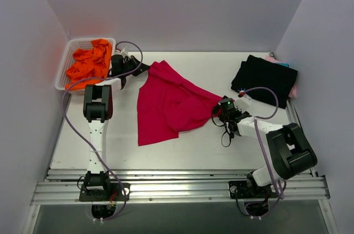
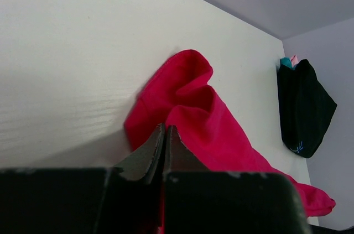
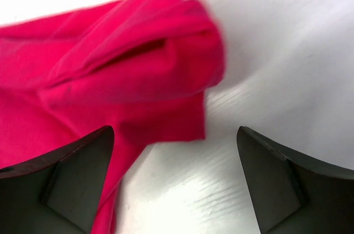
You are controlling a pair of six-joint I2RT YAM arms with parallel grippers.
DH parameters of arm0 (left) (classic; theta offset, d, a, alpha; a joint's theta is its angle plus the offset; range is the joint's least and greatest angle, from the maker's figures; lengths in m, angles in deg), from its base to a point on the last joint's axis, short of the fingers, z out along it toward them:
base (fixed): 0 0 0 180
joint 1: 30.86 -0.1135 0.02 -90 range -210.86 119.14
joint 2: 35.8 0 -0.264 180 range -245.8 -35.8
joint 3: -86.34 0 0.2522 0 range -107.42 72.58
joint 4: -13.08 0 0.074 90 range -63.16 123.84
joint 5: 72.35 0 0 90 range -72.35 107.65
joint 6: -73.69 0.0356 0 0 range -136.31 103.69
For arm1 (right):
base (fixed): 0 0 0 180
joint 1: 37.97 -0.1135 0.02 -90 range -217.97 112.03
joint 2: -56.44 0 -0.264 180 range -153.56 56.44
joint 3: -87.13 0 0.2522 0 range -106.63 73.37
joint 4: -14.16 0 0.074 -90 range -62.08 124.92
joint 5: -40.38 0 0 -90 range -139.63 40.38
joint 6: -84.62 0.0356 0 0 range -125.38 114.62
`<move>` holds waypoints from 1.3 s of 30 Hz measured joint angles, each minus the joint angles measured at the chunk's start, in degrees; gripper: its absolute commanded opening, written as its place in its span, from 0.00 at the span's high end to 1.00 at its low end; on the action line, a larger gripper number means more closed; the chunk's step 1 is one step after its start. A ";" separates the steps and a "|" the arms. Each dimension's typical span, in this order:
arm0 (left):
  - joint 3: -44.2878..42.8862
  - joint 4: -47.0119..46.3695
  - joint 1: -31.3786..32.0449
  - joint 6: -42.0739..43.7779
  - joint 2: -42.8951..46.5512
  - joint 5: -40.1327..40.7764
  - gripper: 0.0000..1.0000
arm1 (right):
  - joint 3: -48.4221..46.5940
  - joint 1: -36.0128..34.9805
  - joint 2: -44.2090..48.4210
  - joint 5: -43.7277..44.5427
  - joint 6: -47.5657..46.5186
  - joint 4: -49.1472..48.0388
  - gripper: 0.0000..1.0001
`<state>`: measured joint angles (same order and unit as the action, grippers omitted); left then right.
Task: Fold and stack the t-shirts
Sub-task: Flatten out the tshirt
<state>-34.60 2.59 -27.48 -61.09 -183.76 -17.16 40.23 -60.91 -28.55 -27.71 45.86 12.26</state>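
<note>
While the large crimson-red cloth t-shirt (image 1: 166,107) is lying crumpled at the middle of the white table (image 1: 221,148), its far corner is being pinched by the left claw (image 2: 165,134), whose jaws are pressed together on the cloth. The right claw (image 3: 176,134) is closing from wide open at the shirt's right edge, gripping nothing. A folded black cloth t-shirt (image 1: 264,79) is resting at the far right, over pink and teal tees (image 2: 286,62).

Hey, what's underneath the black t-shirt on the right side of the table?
Edges of a pink t-shirt and a teal t-shirt peek out beyond the black t-shirt. The rest of both is covered, so their folding cannot be seen.
</note>
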 measured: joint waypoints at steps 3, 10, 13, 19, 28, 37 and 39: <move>0.00 -0.04 -0.02 -0.07 0.00 -0.02 0.98 | 0.90 2.43 0.52 0.37 0.39 -0.83 0.13; 0.00 -0.07 -0.02 -0.11 0.00 -0.04 0.98 | 1.99 4.20 0.94 0.96 0.39 -2.14 0.26; 0.00 -0.11 -0.02 -0.13 0.00 -0.07 0.98 | 2.19 4.22 0.50 0.98 0.35 -3.17 0.36; 0.00 -0.24 -0.02 -0.20 0.00 -0.11 0.98 | 2.19 4.22 -0.52 0.94 0.33 -4.68 0.42; 0.00 -0.37 -0.04 -0.46 0.00 -0.20 0.98 | 0.90 4.22 -2.78 0.87 -0.59 -5.97 0.62; 0.00 -0.42 -0.11 -1.14 0.00 -0.26 0.98 | -0.11 4.11 -4.31 0.55 -0.94 -6.23 0.77; 0.00 -0.44 -0.11 -1.16 0.00 -0.31 0.98 | -0.33 4.09 -4.68 0.52 -0.98 -6.25 0.79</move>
<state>-34.60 2.16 -27.59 -62.25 -183.76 -17.47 39.90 -56.82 -33.22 -27.19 44.88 6.01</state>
